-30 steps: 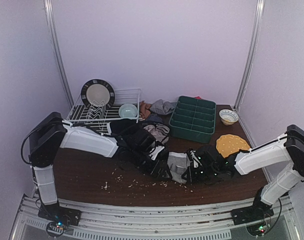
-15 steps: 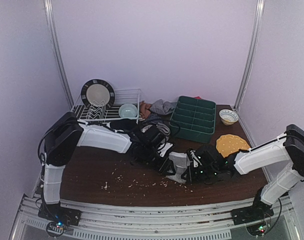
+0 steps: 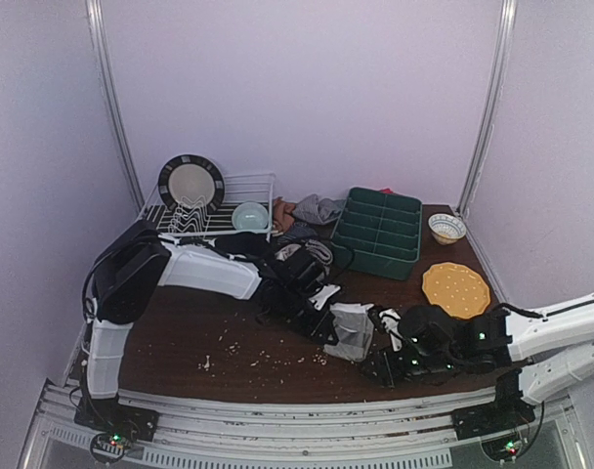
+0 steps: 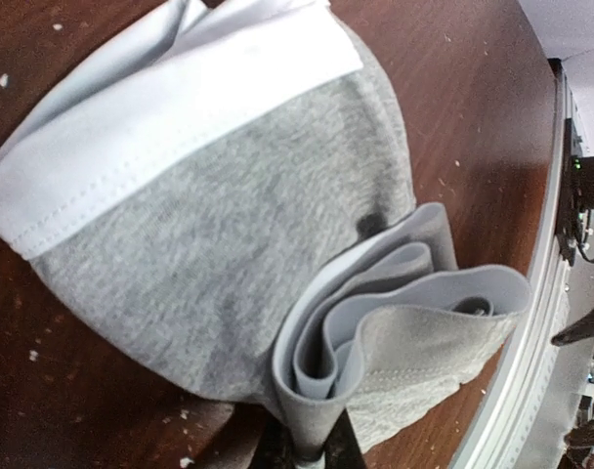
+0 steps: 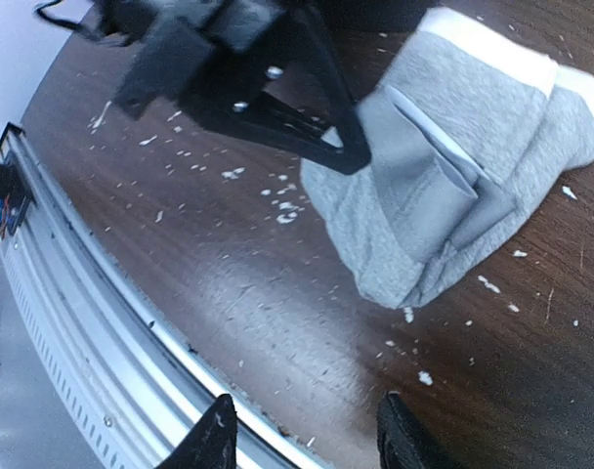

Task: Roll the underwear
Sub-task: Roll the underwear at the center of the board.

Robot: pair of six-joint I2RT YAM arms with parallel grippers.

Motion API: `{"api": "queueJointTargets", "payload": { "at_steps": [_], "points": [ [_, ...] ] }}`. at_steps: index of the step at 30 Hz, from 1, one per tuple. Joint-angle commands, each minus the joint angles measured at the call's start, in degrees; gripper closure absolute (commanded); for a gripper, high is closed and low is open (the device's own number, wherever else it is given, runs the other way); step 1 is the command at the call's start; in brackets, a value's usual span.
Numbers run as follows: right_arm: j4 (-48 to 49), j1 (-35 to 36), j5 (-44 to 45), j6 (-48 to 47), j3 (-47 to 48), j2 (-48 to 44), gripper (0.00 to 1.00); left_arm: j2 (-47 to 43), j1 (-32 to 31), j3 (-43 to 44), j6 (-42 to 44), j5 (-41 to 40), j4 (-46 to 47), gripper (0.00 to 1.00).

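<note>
- Lying partly folded on the table (image 5: pixel 229 274) near the front, grey underwear (image 4: pixel 209 244) is recorded.
- The left gripper (image 4: pixel 307 454) is clamped on one fold.
- The right gripper (image 5: pixel 307 435) is held apart nearby.

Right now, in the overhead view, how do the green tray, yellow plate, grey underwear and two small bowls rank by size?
1. green tray
2. yellow plate
3. grey underwear
4. The patterned bowl and the pale blue bowl look alike in size, so I won't rank them.
</note>
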Motion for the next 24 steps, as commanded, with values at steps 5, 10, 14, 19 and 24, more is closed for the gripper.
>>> {"api": "queueJointTargets", "payload": {
  "at_steps": [5,10,14,19,24],
  "points": [
    [-12.29,10.22,14.69,-11.79,7.73,-0.70,0.50,-1.27,-1.29,-4.25,0.78,9.99,-9.71,1.00],
    [-11.12,11.55,14.78,-21.14,13.50,7.78,0.46,-1.77,-1.32,-7.30,1.09,12.93,-10.19,1.00],
    [-10.40,11.59,12.51,-26.22,17.23,14.19,0.45,-1.65,-1.32,-7.45,1.49,13.26,-11.18,1.00],
    [-8.74,11.77,9.59,-28.67,19.11,19.36,0.44,-1.25,-1.32,-6.33,1.49,13.06,-11.83,1.00],
    [-9.96,11.79,11.22,-28.67,19.94,23.47,0.45,-0.59,-1.32,-5.88,1.67,13.07,-12.35,1.00]
  ]
}}
